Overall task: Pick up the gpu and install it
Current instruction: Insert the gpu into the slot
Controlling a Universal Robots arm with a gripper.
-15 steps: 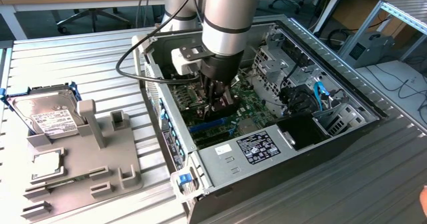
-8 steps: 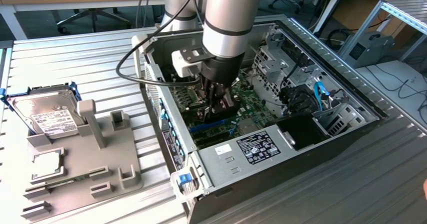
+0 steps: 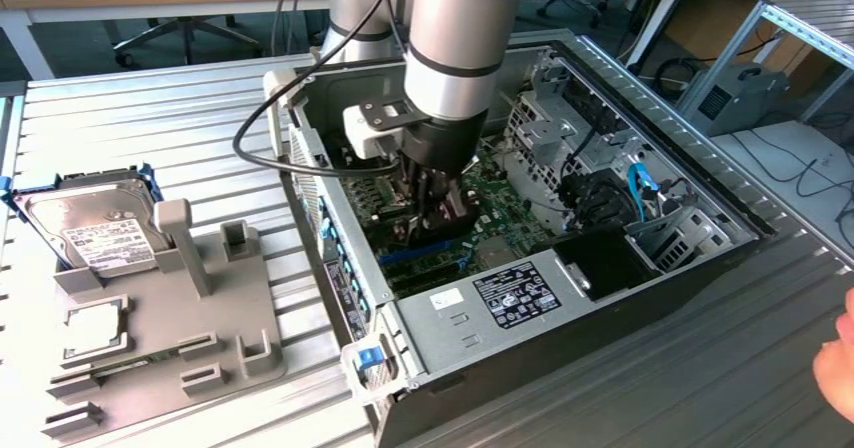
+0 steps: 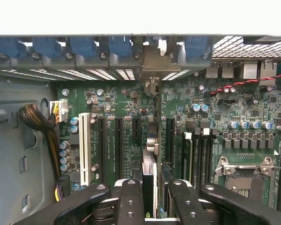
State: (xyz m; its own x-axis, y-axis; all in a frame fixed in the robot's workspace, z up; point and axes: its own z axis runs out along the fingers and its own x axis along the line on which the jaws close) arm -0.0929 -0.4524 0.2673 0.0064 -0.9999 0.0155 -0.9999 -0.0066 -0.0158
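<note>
The end effector point(image 3: 434, 203) reaches down inside the open computer case point(image 3: 694, 268), its fingers point(image 4: 131, 201) closed edge-on around the gpu point(image 4: 151, 185), the thin dark card that stands upright between them. Holding it on edge makes sense: judging by the wrist view, the card's lower edge has to meet one of the long black slots point(image 4: 118, 145) on the green motherboard point(image 4: 215, 108), and its metal end has to line up with the row of rear openings under the blue clips point(image 4: 82, 47). The card appears to sit low over the slots; whether it is seated I cannot tell.

Room is tight here. The case wall runs close on the exterior view's left, a bundle of brown cables point(image 4: 35, 119) sits off to one side, and the power supply point(image 3: 514, 298) boxes in the near end (little slack for any sideways drift). Outside on the surface point(image 3: 147, 118), a grey holder point(image 3: 160, 338) carries a hard drive point(image 3: 87, 223), well apart from the work.
</note>
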